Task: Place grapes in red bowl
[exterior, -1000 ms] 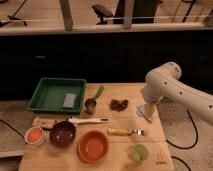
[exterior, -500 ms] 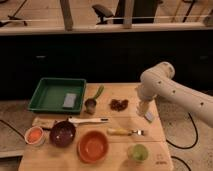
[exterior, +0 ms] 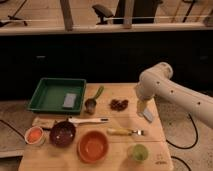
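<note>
The grapes, a small dark reddish bunch, lie on the wooden table's far middle, just right of a small metal cup. The orange-red bowl sits empty near the front edge, left of centre. My gripper hangs from the white arm at the right, pointing down a short way right of the grapes and slightly nearer the front. It is open, holds nothing and is apart from the bunch.
A green tray holding a grey sponge fills the back left. A dark purple bowl and a small white bowl sit front left. A white utensil, a yellow-handled fork and a green cup lie toward the front.
The arm has swung left, bringing the gripper closer to the grapes. Nothing on the table has moved.
</note>
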